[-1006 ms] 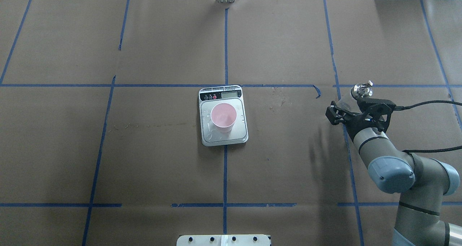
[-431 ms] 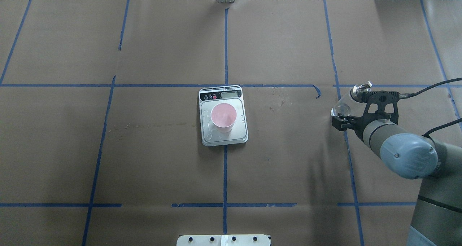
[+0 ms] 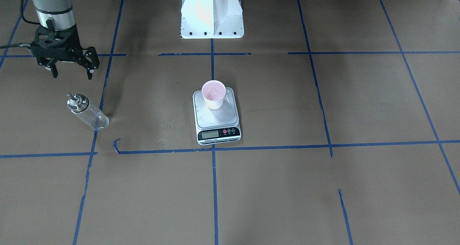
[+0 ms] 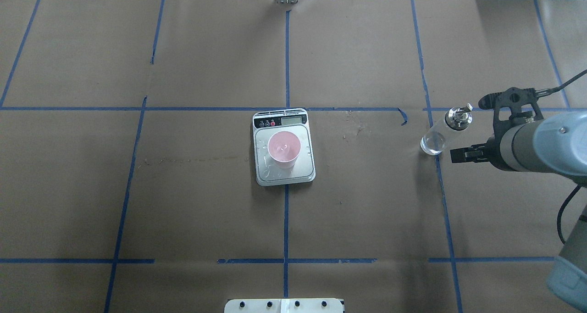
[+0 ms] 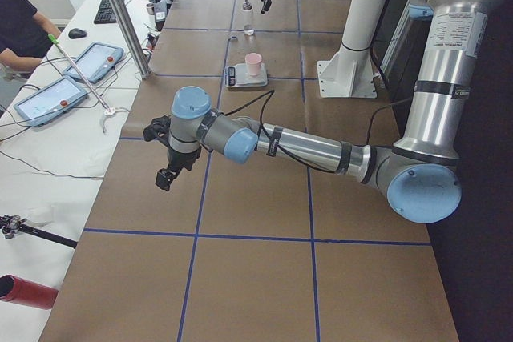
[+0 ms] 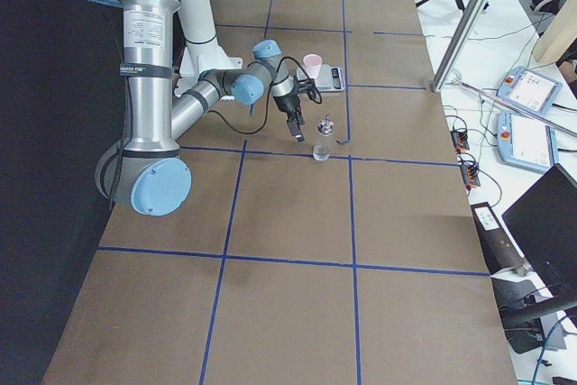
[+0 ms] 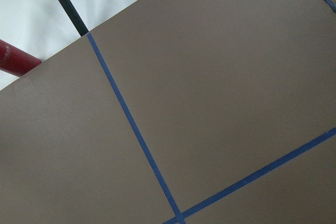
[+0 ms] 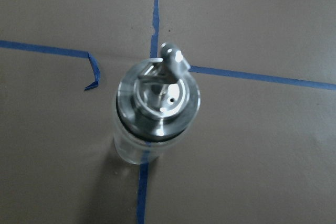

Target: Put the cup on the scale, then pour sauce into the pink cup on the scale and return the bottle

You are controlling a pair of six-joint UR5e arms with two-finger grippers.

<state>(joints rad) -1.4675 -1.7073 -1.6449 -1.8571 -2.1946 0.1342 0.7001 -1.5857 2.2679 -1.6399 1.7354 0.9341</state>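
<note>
The right fingers (image 3: 90,63) hang spread wide at the upper left of the front-facing view. They grip nothing. Just below them in the frame the bottle (image 3: 88,112) stands upright and apart from them, with its base on a line of blue tape (image 3: 273,147). The right wrist view looks straight down on its metal collar and spout.

With the bottle set down, the step in hand looks like the withdrawal. To do it well, keep the fingers wide and draw them up and back toward the upper left, away from the spout. The bottle is tall and narrow, so a brush at the collar would likely topple it.

At the centre the cup (image 3: 214,94) stands on the scale (image 3: 215,119), toward the upper part of its plate. Its glossy pink inside suggests the sauce (image 3: 214,89) is in, though clear liquid is hard to confirm.

Between bottle and scale only brown table (image 3: 359,101) and tape show, so a sideways drift there risks little. The white robot base (image 3: 212,11) at top centre is the one bulky thing nearby. No table edge shows close to the bottle.

The left fingers (image 5: 166,175) show only in the left side view, near the table's left edge in that frame. They are spread wide.
</note>
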